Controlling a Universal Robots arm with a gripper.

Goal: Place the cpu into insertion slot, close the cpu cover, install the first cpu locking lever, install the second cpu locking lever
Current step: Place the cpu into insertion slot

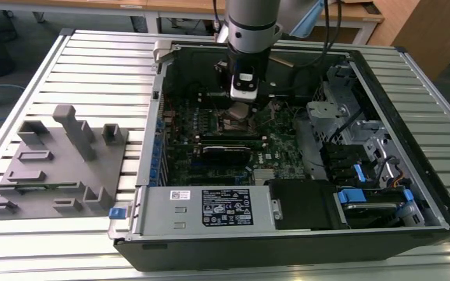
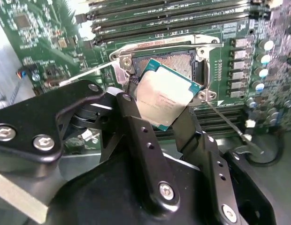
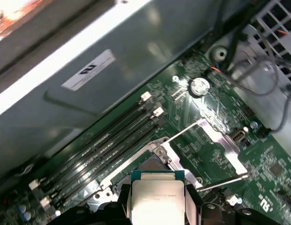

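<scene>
In the second wrist view, the gripper (image 2: 159, 97) squeezes the cpu (image 2: 168, 91) by two edges. The chip is tilted right over the open slot (image 2: 176, 61), not lying flat in it. In the first wrist view, the cpu cover (image 3: 227, 149) lies flipped open beside the slot. In the exterior view, the arm (image 1: 252, 23) reaches down into the computer case (image 1: 412, 117) at the upper middle of the frame.
</scene>
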